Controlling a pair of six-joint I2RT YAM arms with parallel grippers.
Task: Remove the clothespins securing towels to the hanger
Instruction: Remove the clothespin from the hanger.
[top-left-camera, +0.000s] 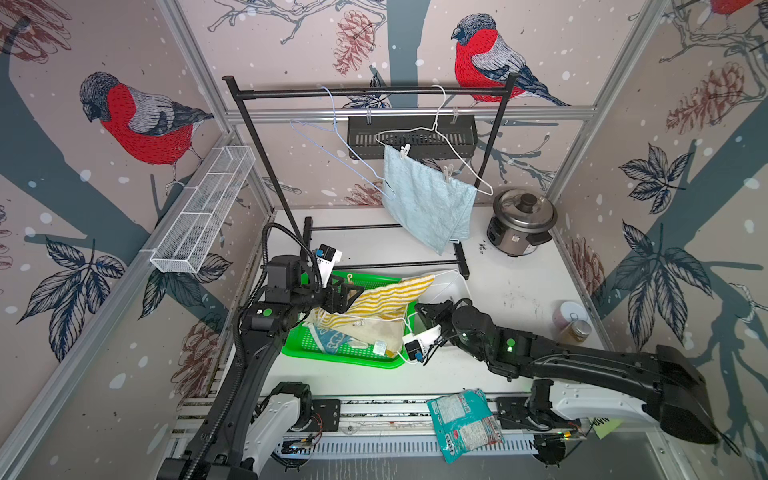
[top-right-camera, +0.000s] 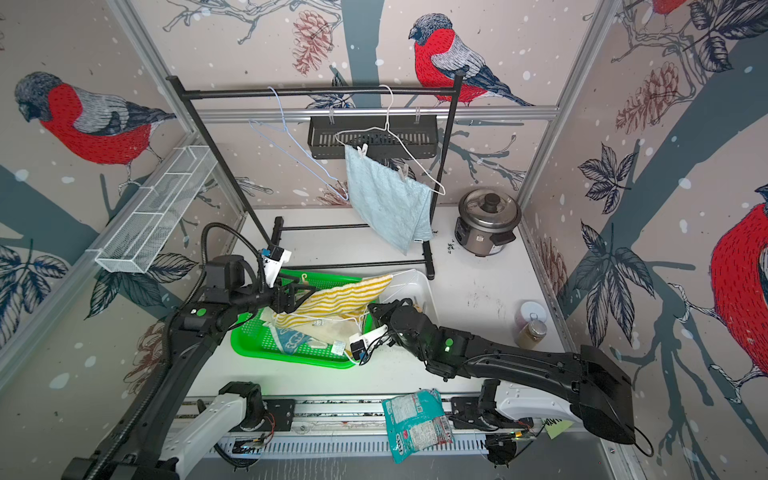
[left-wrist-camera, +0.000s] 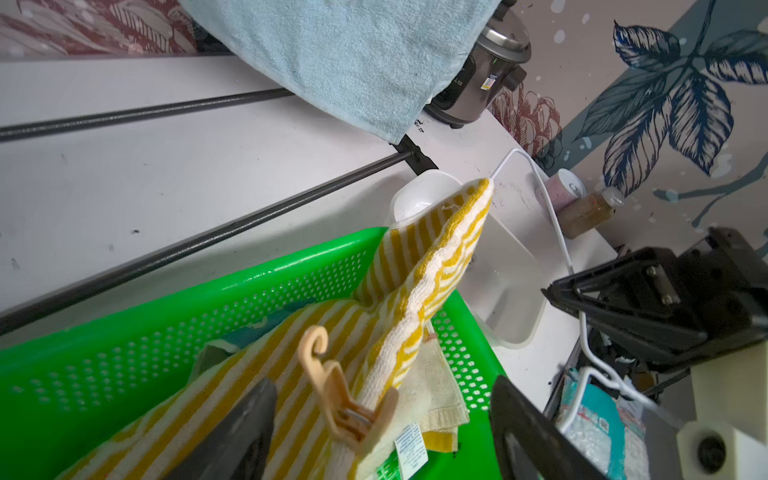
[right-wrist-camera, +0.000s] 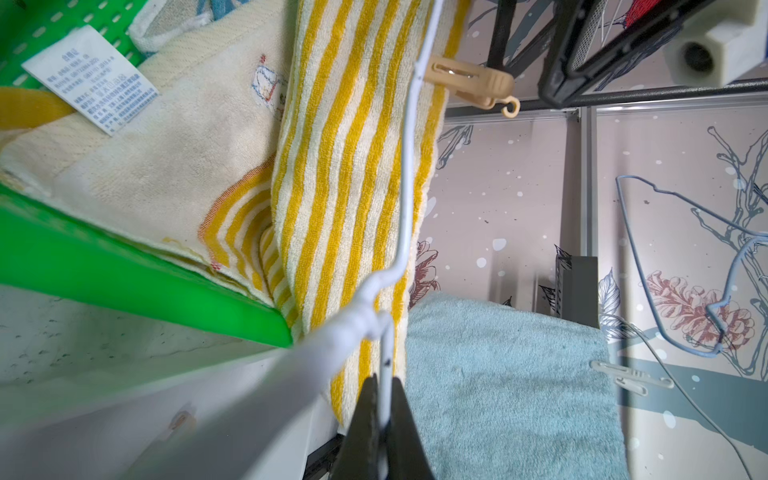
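Tan clothespin on the striped towel, flanked by released fingers

A tan, hook-ended plastic clothespin (left-wrist-camera: 353, 399) is seen clipped on a yellow-and-white striped towel (left-wrist-camera: 419, 291) at the white wire hanger (right-wrist-camera: 409, 166) carrying it, above a green perforated plastic tray (left-wrist-camera: 124, 332) on the white desk (top-left-camera: 511, 291). The left fingers (left-wrist-camera: 232, 432) are spread wide on either side of the clothespin, no contact being visible. The hanger's wire is clenched between the right fingers (right-wrist-camera: 361, 424). Farther back, a light-blue terry towel (top-left-camera: 428, 203) is pinned by two pale clothespins (top-left-camera: 404, 151) to a second white hanger (top-left-camera: 440, 137) on a black rack (top-left-camera: 365, 92).
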